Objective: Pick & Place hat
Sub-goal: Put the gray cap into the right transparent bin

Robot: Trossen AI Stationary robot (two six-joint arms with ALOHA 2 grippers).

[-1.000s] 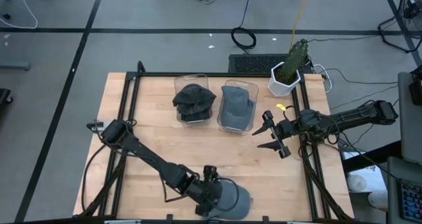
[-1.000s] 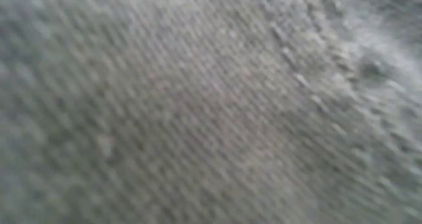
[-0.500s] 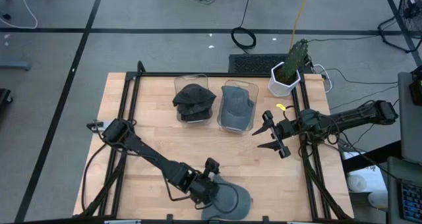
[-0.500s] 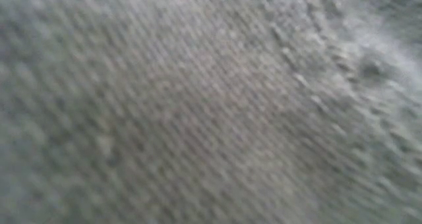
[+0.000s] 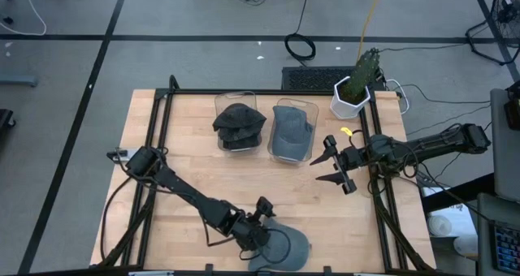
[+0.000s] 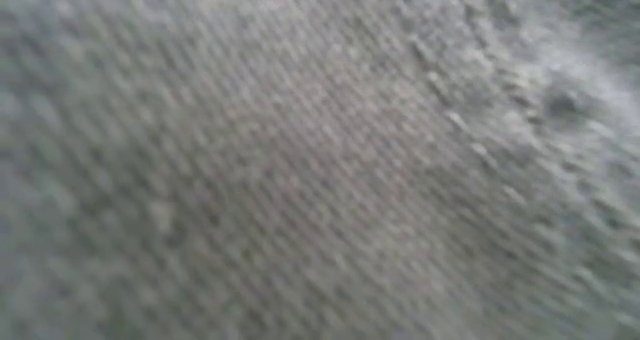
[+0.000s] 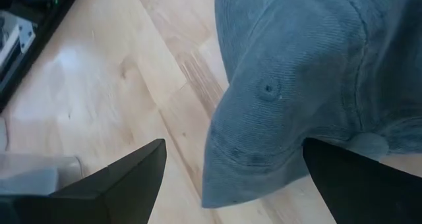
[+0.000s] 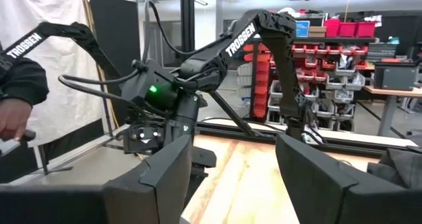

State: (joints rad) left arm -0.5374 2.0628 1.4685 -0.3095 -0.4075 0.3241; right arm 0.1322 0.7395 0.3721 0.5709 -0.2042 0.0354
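Left hand (image 7: 227, 184) open astride soft, ribbed grey hat (image 7: 297, 85)

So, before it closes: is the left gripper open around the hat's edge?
Open. In the left wrist view the left gripper has its fingers spread wide, the grey hat lying on the table, its edge between them, ungrasped.

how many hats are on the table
3: a dark hat in the left bin, a blue-grey hat in the right bin, and a grey hat at the near edge by the left pincer. None seem hidden.

Overhead view; low view against hat (image 6: 320, 160)
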